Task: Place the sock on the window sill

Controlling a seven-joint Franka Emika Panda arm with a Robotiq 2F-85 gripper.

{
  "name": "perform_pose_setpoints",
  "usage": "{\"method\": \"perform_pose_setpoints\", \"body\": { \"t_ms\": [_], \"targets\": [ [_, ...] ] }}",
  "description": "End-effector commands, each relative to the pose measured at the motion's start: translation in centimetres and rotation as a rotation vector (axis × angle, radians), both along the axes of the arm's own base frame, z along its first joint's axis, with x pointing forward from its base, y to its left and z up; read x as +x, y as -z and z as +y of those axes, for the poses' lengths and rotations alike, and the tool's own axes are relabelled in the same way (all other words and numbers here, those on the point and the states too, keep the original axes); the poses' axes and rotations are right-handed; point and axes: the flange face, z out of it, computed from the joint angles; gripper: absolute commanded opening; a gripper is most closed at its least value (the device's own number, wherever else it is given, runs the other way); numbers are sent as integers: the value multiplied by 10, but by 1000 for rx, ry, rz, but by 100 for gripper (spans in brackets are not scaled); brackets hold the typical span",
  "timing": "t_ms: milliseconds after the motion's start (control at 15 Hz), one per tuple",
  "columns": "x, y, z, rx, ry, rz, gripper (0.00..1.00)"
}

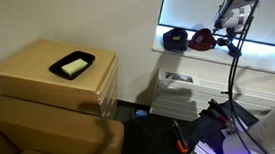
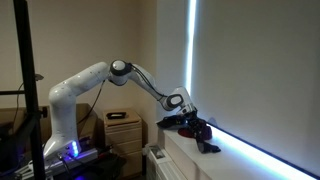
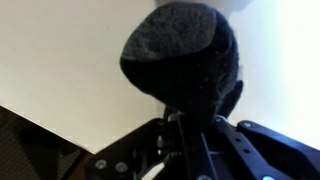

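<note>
A dark grey sock (image 3: pixel 183 52) fills the wrist view, pinched between my gripper's fingers (image 3: pixel 192 125) over the white window sill (image 3: pixel 60 70). In both exterior views my gripper (image 1: pixel 226 33) (image 2: pixel 186 106) is at the window sill (image 1: pixel 264 60) (image 2: pixel 250 160), just above its surface. The sock hangs from the gripper as a dark bundle (image 2: pixel 198 128) that reaches the sill. The gripper is shut on the sock.
Two dark items, one black (image 1: pixel 174 37) and one red and black (image 1: pixel 202 41), lie on the sill beside the gripper. A wooden cabinet (image 1: pixel 37 78) holds a black tray (image 1: pixel 72 64). A brown couch (image 1: pixel 42 131) is in front, and a white unit (image 1: pixel 182 89) stands under the window.
</note>
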Motion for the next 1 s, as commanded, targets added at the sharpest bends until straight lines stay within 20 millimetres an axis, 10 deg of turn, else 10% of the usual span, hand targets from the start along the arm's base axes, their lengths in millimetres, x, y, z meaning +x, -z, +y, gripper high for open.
{"method": "perform_pose_setpoints", "body": {
  "t_ms": [0, 267, 533, 933],
  "targets": [
    [16, 6, -1, 123, 52, -84, 35],
    [26, -26, -2, 245, 69, -126, 63],
    [31, -122, 13, 368, -26, -190, 91],
    [46, -256, 105, 484, -310, -219, 100]
  ]
}}
